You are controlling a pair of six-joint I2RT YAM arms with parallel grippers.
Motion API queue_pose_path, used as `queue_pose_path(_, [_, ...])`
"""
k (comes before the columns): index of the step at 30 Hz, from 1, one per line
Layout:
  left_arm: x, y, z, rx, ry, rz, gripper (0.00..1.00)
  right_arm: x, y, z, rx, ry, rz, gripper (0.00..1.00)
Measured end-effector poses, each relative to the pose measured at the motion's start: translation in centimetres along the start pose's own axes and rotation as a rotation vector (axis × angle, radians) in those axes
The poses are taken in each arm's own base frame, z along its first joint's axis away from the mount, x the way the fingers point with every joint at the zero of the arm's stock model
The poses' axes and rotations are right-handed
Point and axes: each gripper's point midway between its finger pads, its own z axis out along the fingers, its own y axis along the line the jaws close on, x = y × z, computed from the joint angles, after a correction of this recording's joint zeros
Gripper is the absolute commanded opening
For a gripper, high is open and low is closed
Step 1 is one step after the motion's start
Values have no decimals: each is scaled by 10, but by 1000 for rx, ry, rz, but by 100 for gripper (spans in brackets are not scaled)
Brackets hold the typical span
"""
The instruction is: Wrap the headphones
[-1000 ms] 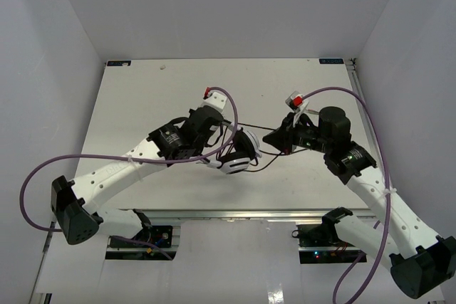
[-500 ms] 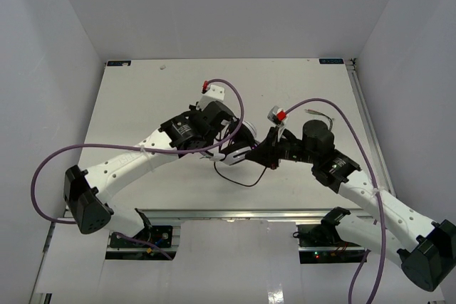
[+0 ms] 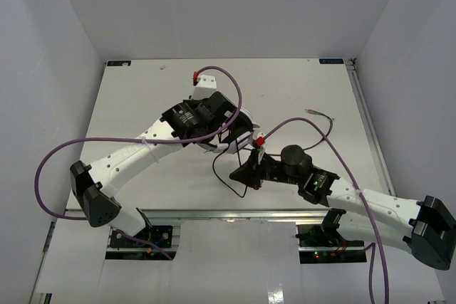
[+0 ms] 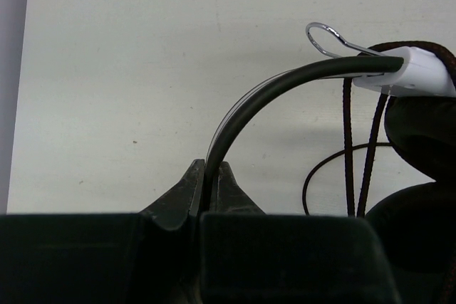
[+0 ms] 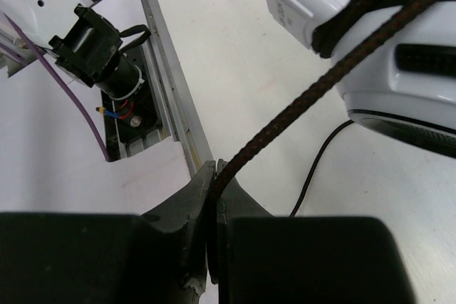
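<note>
Arms crowd together over the middle of the table (image 3: 135, 97), purple cables (image 3: 239, 97) draped across the work, so a bump or snag looks likely. Headphones (image 5: 385, 76) are there too, left gripper (image 4: 211, 189) clamped on the headband (image 4: 271, 89), right gripper (image 5: 212, 184) pinching the cord (image 5: 299, 101). Overtighten it and I reckon something slips.

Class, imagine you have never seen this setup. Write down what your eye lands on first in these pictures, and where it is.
The headphones are at the middle of the table, gripped from both sides. The left gripper is clamped on the headband. The right gripper pinches the braided cord, stretched taut from an ear cup.
</note>
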Motion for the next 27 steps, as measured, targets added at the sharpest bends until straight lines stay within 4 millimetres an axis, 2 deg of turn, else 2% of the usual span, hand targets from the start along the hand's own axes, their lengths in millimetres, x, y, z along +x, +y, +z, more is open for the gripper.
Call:
queue_pose_path(4, [-2,1,-1,19,-12,13,0,-3,-4,1,49,-25,-10,8])
queue_pose_path(7, [11,4,5,34,-20,52,0,-24,-11,-7,124,-74,-40,8])
queue_pose_path(9, [26,7,9,59,-18,102,0,-52,-14,-16,188,-121,-72,8])
queue_pose_path(12, [49,16,12,95,-16,187,0,-116,-11,-42,293,-238,-136,8])
queue_pose_path(14, [51,12,6,160,-40,207,0,-149,-12,-58,358,-291,-164,8])
queue_pose_path(16, [45,6,-3,234,-83,205,0,-173,-14,-73,420,-326,-187,8])
queue_pose_path(19, [28,6,-12,280,-158,174,0,-190,-20,-86,498,-336,-216,8])
queue_pose_path(21, [24,6,-16,307,-182,177,0,-196,-28,-92,551,-336,-231,8])
queue_pose_path(27, [35,1,-16,360,-187,232,0,-193,-56,-111,701,-304,-249,8])
